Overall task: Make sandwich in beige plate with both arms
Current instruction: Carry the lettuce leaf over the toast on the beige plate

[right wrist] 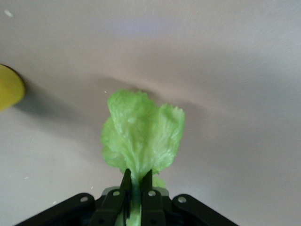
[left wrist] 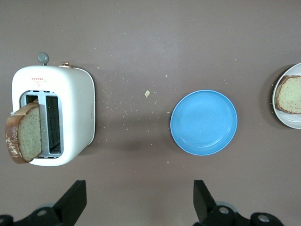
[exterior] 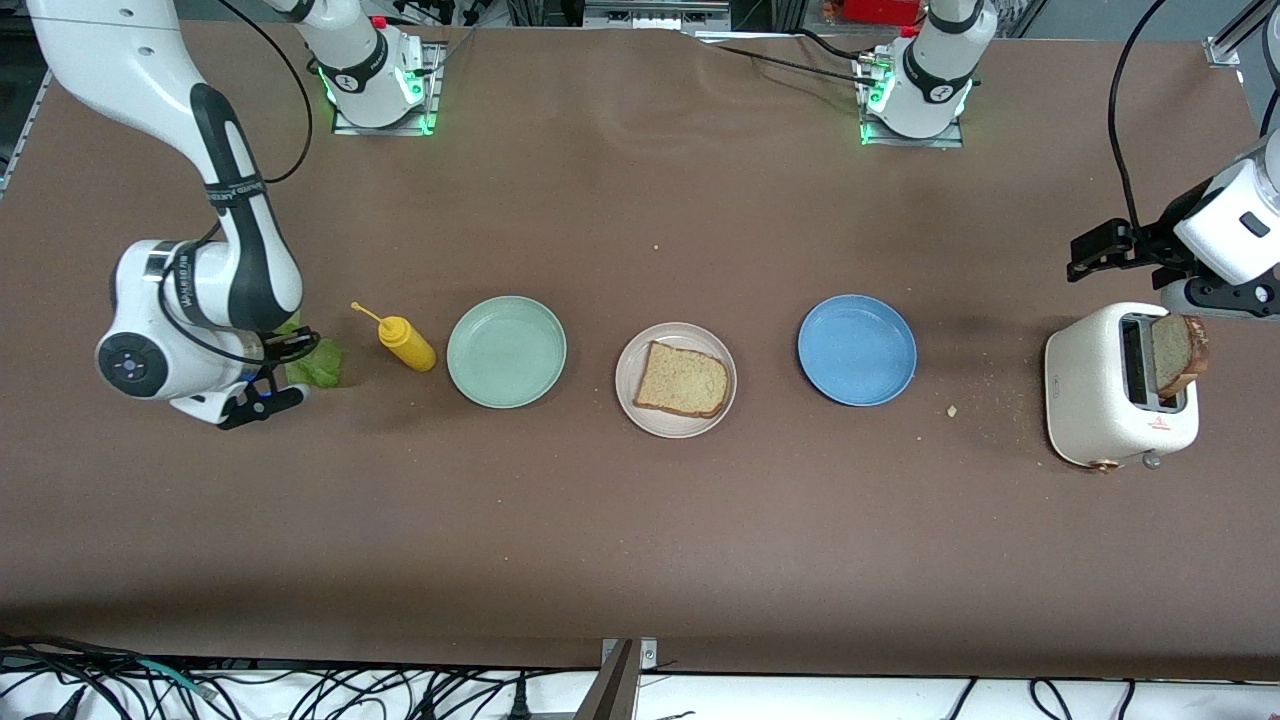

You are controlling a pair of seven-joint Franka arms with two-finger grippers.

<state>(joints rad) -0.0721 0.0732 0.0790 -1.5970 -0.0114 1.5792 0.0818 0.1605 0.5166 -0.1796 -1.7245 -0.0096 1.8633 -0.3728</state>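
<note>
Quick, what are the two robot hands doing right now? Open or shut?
Left gripper: open, holding nothing, up above the table near the toaster.
Right gripper: shut on the lettuce leaf.

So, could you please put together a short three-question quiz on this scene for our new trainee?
1. True or false: the right gripper is shut on the lettuce leaf.
2. What lies on the beige plate? A) nothing B) one bread slice C) the mustard bottle
3. Fill in: the second bread slice stands in the ____, under the open left gripper.

Key: 1 true; 2 B; 3 toaster.
</note>
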